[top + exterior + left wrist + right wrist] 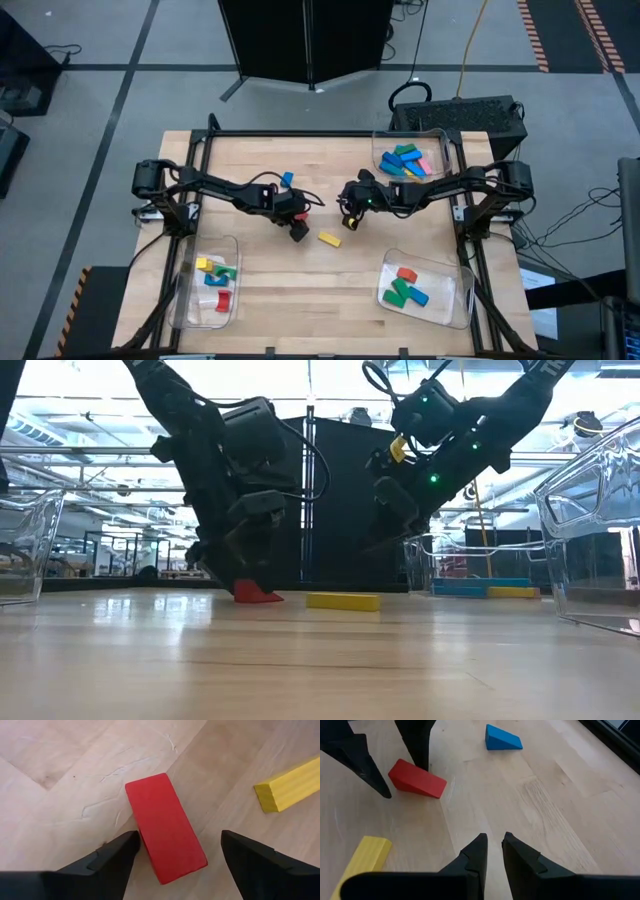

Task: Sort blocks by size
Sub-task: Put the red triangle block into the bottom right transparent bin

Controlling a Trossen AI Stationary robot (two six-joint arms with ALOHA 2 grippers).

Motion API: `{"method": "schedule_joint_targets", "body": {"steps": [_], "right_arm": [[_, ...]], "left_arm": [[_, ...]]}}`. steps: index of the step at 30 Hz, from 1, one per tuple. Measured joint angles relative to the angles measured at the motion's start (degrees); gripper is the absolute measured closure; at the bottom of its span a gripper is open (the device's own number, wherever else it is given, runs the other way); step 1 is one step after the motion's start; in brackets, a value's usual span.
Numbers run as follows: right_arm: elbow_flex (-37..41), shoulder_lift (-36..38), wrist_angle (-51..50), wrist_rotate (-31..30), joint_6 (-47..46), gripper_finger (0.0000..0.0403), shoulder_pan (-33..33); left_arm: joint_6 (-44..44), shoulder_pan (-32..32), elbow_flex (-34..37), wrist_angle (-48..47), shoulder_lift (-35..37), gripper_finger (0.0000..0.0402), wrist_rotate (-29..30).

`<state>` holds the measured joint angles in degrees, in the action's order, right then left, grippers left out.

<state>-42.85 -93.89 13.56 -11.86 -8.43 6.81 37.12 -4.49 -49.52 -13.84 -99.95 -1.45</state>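
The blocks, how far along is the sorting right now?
Mostly done: blocks already lie in the three clear trays. In hand: the left gripper is down at the table with open fingers on either side of the red block, not yet closed on it. Left on the bare wood: that red block, the yellow block and a blue block. The right gripper hovers nearby, fingers nearly closed and empty.

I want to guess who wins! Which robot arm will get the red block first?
Probably the left. The left gripper is open, low at the table, with the red block between its fingers. The right gripper is nearly shut and hangs above the table, away from it.
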Motion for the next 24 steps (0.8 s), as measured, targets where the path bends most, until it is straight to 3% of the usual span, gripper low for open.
{"method": "schedule_joint_targets", "body": {"steps": [5,14,18,24], "right_arm": [[0.0,0.0,0.0,0.0,-0.4,0.0349,0.0],[0.0,0.0,0.0,0.0,-0.9,0.0349,0.0],[0.0,0.0,0.0,0.0,-0.4,0.0349,0.0],[0.0,0.0,2.0,0.1,8.1,0.0348,-2.3]], "left_arm": [[-0.1,0.0,0.1,-1.6,1.2,0.0144,0.1],[-2.4,0.0,0.2,-2.6,1.5,0.0277,2.2],[-3.3,0.0,0.2,-2.6,1.6,0.0279,2.2],[-7.0,0.0,-1.6,-4.4,1.3,0.0264,1.9]]}}
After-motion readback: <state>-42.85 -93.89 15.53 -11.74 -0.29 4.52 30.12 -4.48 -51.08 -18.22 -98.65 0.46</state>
